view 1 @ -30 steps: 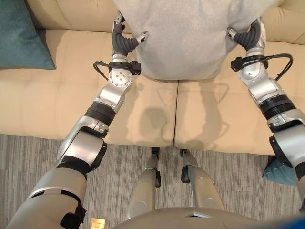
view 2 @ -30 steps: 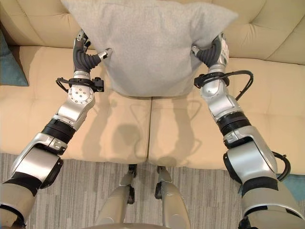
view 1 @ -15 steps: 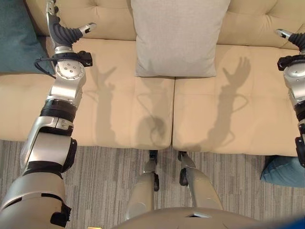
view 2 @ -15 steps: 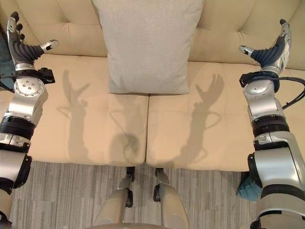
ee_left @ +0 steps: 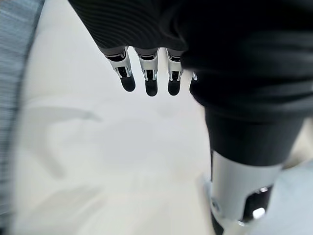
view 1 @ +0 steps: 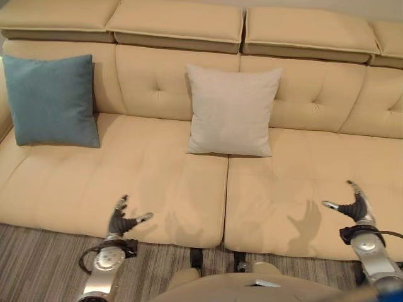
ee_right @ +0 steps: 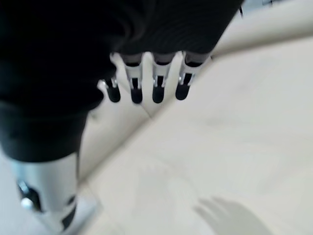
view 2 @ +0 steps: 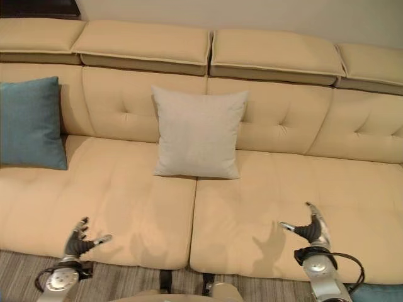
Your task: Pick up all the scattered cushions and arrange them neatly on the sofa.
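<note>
Both the left hand [view 1: 123, 218] and right hand [view 1: 352, 206], fingers now spread and empty, have withdrawn from the grey cushion [view 1: 232, 111], left upright against the sofa [view 1: 157, 182] backrest, apparently placed.

Two cushions stand on the beige sofa [view 1: 157, 170]: one grey cushion [view 1: 232, 111] upright against the backrest near the middle, and one teal cushion [view 1: 53, 100] upright at the sofa's left end. A third cushion, a teal one [view 2: 378, 293], shows as a corner on the floor at the right. One sofa, with two seat pads.
</note>
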